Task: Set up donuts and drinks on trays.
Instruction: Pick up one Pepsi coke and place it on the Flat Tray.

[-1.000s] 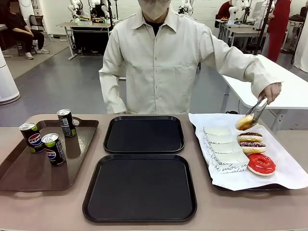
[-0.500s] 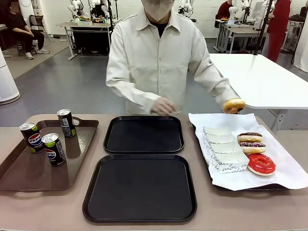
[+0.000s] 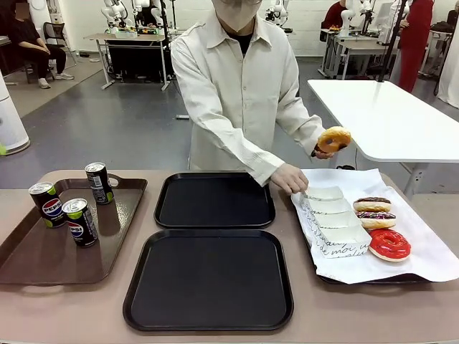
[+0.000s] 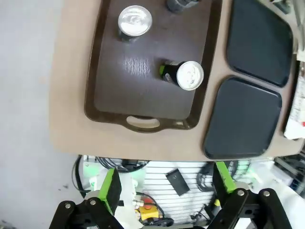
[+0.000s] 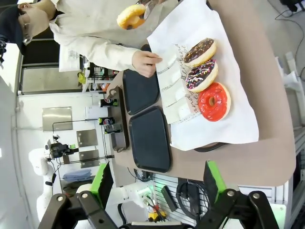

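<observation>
Both black trays lie bare in the middle of the table (image 3: 72, 315), the far tray (image 3: 215, 202) just behind the near tray (image 3: 208, 281), their rims almost touching.

The drinks are on the brown tray (image 3: 43, 261) at the robot's left. A Pepsi can (image 3: 44, 204) and a second Pepsi can (image 3: 80, 222) stand upright close together. A can with green marks (image 3: 98, 183) stands upright a little behind them, nearer the tray's far edge.

At the right, a tray lined with white paper (image 3: 430, 254) carries three donuts in a row near its outer side. The chocolate-iced donut (image 3: 372, 204) is farthest from the robot. The sprinkled chocolate donut (image 3: 376, 218) is just in front of it, and the red-iced donut (image 3: 389, 244) is nearest. A row of overlapping white paper sleeves (image 3: 336, 226) with black script lies beside them, toward the black trays.

The person's hand (image 3: 289, 178) rests on the far end of these sleeves. The person's other arm holds a plain golden donut (image 3: 334, 138) in the air above the far edge of the lined tray. What grips it is hard to make out.

The left gripper (image 4: 167, 186) hangs high above the near edge of the table with its fingers spread wide and nothing between them. The right gripper (image 5: 158, 181) is likewise open and empty, well above the table's right end.
</observation>
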You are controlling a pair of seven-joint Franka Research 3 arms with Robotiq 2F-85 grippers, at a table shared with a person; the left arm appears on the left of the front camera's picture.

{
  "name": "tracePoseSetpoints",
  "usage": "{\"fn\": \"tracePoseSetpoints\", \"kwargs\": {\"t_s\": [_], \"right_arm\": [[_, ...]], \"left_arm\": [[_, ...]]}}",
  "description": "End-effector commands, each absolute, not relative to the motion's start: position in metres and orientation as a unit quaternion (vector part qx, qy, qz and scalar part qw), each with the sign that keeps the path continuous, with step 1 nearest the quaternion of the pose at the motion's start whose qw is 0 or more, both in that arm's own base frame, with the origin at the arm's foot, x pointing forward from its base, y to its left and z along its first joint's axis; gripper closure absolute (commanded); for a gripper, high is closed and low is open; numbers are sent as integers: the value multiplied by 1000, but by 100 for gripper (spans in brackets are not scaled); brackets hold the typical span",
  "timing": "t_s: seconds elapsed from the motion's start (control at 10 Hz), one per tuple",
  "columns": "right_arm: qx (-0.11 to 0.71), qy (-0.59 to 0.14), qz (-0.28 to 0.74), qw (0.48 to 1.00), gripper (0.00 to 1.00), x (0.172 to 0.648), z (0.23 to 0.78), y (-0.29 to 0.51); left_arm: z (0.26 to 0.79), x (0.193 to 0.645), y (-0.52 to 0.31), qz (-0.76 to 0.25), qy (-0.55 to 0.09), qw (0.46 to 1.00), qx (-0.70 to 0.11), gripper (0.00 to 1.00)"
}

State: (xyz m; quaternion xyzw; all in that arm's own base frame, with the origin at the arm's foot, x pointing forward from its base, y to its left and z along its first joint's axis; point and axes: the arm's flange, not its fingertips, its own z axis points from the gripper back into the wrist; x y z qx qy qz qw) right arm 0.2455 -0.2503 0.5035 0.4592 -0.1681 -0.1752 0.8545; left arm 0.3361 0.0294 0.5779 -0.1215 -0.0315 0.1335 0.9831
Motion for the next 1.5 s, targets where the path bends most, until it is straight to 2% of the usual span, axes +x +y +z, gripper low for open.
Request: {"fn": "tracePoseSetpoints", "kwargs": {"t_s": [0.0,0.2,0.4,0.6,0.7,1.1,1.2,1.4], "right_arm": [[467,-177,-167,850,0,245,504,-250],[467,-177,-167,850,0,245,504,-250],[467,-177,-167,850,0,245,504,-250],[467,-177,-167,850,0,245,504,-250],[467,-177,-167,850,0,245,504,-250],[467,-177,-167,850,0,245,504,-250],[467,-177,-167,850,0,245,504,-250],[467,-177,-167,850,0,245,504,-250]], "left_arm": [[559,360,-8,141,-61,986,-62,0],[546,378,-41,136,-70,986,-59,0],[519,391,-60,101,-71,992,-16,0],[502,385,-58,41,-92,995,-28,0],[515,391,-62,91,-67,993,-31,0],[515,391,-62,91,-67,993,-31,0],[512,393,-59,80,-70,994,-32,0],[486,391,-69,13,-86,996,15,0]]}}
